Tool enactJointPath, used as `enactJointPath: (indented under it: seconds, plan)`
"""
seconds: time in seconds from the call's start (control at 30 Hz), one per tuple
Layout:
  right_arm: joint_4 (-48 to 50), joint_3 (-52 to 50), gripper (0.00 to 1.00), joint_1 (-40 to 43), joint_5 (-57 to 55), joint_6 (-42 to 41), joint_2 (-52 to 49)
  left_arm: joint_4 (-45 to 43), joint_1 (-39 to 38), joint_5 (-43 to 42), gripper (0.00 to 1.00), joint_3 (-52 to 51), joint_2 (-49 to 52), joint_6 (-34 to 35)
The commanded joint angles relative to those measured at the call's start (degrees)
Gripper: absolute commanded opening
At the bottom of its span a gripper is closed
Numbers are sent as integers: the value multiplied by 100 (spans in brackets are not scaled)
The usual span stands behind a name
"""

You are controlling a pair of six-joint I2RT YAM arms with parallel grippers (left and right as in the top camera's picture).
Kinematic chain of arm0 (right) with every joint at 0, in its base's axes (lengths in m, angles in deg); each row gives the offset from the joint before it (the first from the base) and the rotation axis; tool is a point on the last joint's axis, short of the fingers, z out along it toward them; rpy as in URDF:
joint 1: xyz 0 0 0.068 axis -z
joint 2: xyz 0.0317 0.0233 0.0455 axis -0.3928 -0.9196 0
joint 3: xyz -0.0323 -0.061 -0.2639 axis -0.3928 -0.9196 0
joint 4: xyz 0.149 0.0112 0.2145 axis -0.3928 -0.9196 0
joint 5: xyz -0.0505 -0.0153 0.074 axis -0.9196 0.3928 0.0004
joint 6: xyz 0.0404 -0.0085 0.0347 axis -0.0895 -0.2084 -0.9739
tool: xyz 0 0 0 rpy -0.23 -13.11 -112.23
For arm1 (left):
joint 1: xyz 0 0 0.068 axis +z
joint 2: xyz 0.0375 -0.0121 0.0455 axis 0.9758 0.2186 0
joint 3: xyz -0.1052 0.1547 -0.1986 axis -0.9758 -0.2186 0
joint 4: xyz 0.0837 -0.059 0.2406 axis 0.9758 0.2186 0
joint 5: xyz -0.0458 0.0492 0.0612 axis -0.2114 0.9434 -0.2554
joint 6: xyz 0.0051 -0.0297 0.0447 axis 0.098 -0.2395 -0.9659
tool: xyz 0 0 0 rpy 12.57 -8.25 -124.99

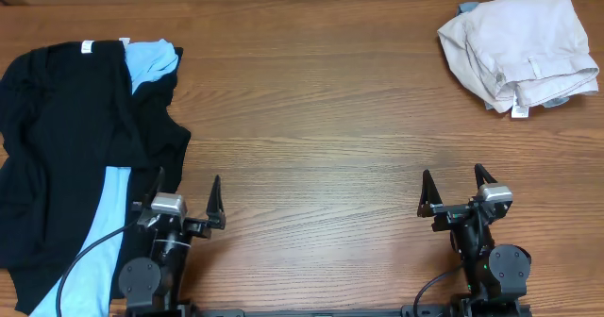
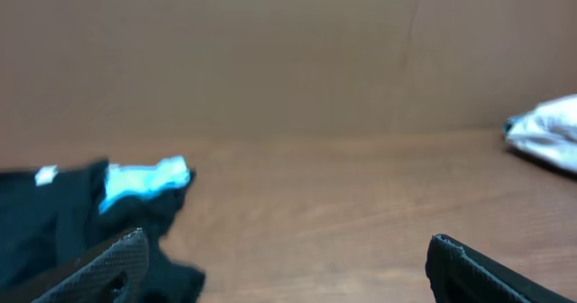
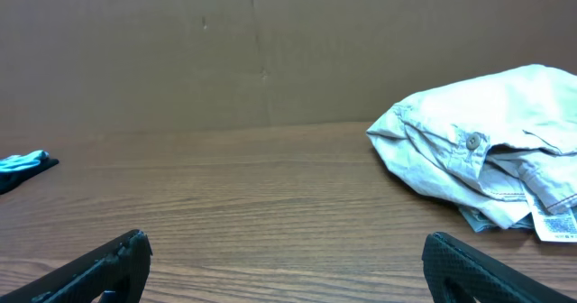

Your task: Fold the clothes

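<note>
The beige khaki shorts (image 1: pixel 517 43) lie folded in a bundle at the table's far right, also in the right wrist view (image 3: pixel 487 150), with a sliver of pale denim under them (image 3: pixel 482 220). A black garment (image 1: pixel 66 138) lies spread at the left with a light-blue shirt (image 1: pixel 151 60) under it; both show in the left wrist view (image 2: pixel 54 213). My left gripper (image 1: pixel 187 196) is open and empty at the front left, beside the black garment's edge. My right gripper (image 1: pixel 456 189) is open and empty at the front right, well short of the shorts.
A brown cardboard wall (image 3: pixel 270 50) stands behind the wooden table (image 1: pixel 311 119). A cable (image 1: pixel 85 251) runs over the clothes near the left arm's base.
</note>
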Motion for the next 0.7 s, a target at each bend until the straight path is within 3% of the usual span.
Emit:
enactJointPath:
  seconds: [0.0, 0.67]
  plan:
    - [31, -59, 100, -37, -52, -44, 57, 243, 57, 68, 100, -61, -76, -48]
    - [31, -59, 100, -39, -52, -44, 57, 214, 68, 90, 100, -61, -70, 2]
